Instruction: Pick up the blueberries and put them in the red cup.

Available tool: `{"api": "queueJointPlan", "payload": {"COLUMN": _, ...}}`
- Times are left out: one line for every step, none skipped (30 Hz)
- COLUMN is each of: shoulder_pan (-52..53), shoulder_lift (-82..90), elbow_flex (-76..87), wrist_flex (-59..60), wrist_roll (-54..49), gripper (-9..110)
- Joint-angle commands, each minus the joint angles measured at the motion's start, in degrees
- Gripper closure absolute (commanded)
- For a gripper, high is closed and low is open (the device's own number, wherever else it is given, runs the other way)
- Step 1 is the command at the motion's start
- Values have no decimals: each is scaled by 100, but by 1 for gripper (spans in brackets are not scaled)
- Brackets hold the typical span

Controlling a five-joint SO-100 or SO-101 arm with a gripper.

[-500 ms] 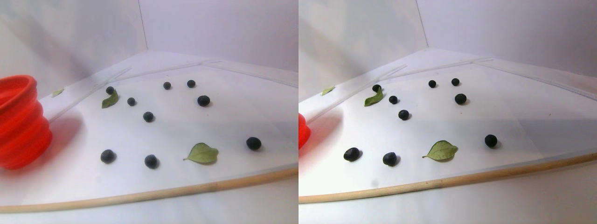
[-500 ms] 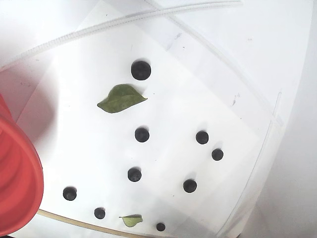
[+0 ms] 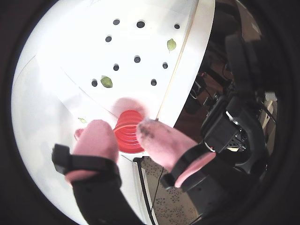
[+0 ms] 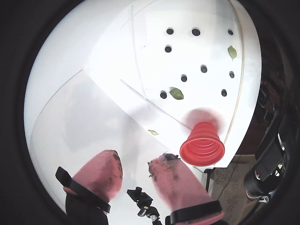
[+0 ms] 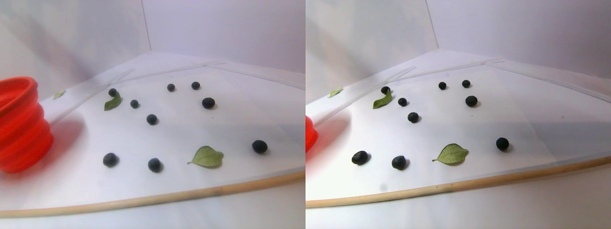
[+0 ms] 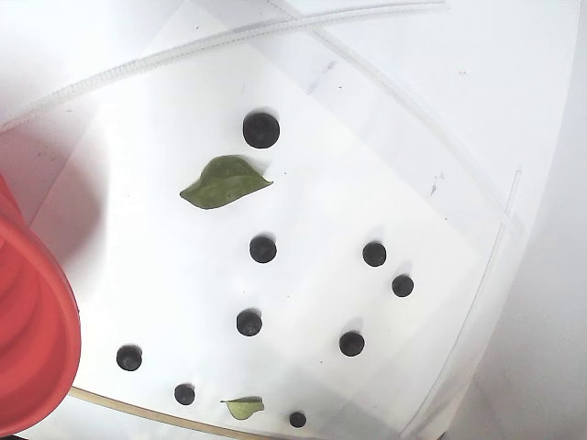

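Several blueberries (image 5: 152,119) (image 6: 263,248) lie scattered on the white sheet; they show small and far off in both wrist views (image 3: 137,59) (image 4: 204,69). The red cup (image 5: 21,126) (image 6: 32,339) stands at the left edge of the sheet. My gripper (image 3: 119,125) (image 4: 137,159) hangs high above the table, open, with nothing between its pink fingertips (image 3: 96,138). In a wrist view the red cup (image 3: 129,140) shows far below through the gap between the fingers; in the other the cup (image 4: 202,145) is right of them.
Green leaves (image 5: 207,156) (image 6: 225,181) lie among the berries. A wooden strip (image 5: 191,193) lines the sheet's front edge. White walls close the back. A black clamp (image 4: 140,197) and dark equipment (image 3: 229,126) sit beyond the table edge.
The red cup's rim has not shifted. The berries and leaves lie where they were.
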Motion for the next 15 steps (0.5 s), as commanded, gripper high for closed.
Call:
{"api": "queueJointPlan", "payload": {"shoulder_pan": 0, "shoulder_lift": 132, "elbow_flex": -79, "wrist_flex": 0, "wrist_roll": 0, "gripper": 90}}
{"api": "queueJointPlan", "payload": {"shoulder_pan": -9, "shoulder_lift": 141, "elbow_flex": -79, "wrist_flex": 0, "wrist_roll": 0, "gripper": 90}}
{"api": "queueJointPlan", "payload": {"shoulder_pan": -9, "shoulder_lift": 141, "elbow_flex": -79, "wrist_flex": 0, "wrist_roll": 0, "gripper": 90}}
{"api": "queueJointPlan", "payload": {"shoulder_pan": -9, "shoulder_lift": 141, "elbow_flex": -79, "wrist_flex": 0, "wrist_roll": 0, "gripper": 90}}
{"api": "queueJointPlan", "payload": {"shoulder_pan": -9, "shoulder_lift": 132, "elbow_flex": -79, "wrist_flex": 0, "wrist_roll": 0, "gripper": 90}}
{"api": "queueJointPlan", "payload": {"shoulder_pan": -9, "shoulder_lift": 132, "elbow_flex": -79, "wrist_flex": 0, "wrist_roll": 0, "gripper": 90}}
{"api": "queueJointPlan", "payload": {"shoulder_pan": -9, "shoulder_lift": 141, "elbow_flex": -79, "wrist_flex": 0, "wrist_roll": 9, "gripper": 90}}
{"api": "queueJointPlan", "payload": {"shoulder_pan": -9, "shoulder_lift": 141, "elbow_flex": -79, "wrist_flex": 0, "wrist_roll": 9, "gripper": 90}}
{"api": "queueJointPlan", "payload": {"shoulder_pan": -9, "shoulder_lift": 141, "elbow_flex": -79, "wrist_flex": 0, "wrist_roll": 9, "gripper": 90}}
{"api": "queueJointPlan", "payload": {"shoulder_pan": -9, "shoulder_lift": 158, "elbow_flex": -79, "wrist_flex": 0, "wrist_roll": 18, "gripper": 90}}
{"api": "queueJointPlan", "payload": {"shoulder_pan": -9, "shoulder_lift": 167, "elbow_flex": -88, "wrist_flex": 0, "wrist_roll": 26, "gripper": 90}}
{"api": "queueJointPlan", "payload": {"shoulder_pan": -9, "shoulder_lift": 167, "elbow_flex": -88, "wrist_flex": 9, "wrist_roll": 18, "gripper": 90}}
{"api": "queueJointPlan", "payload": {"shoulder_pan": -9, "shoulder_lift": 132, "elbow_flex": -88, "wrist_flex": 9, "wrist_roll": 18, "gripper": 90}}
{"api": "queueJointPlan", "payload": {"shoulder_pan": 0, "shoulder_lift": 123, "elbow_flex": -88, "wrist_flex": 9, "wrist_roll": 9, "gripper": 90}}
{"api": "queueJointPlan", "payload": {"shoulder_pan": 0, "shoulder_lift": 158, "elbow_flex": -88, "wrist_flex": 9, "wrist_roll": 9, "gripper": 90}}
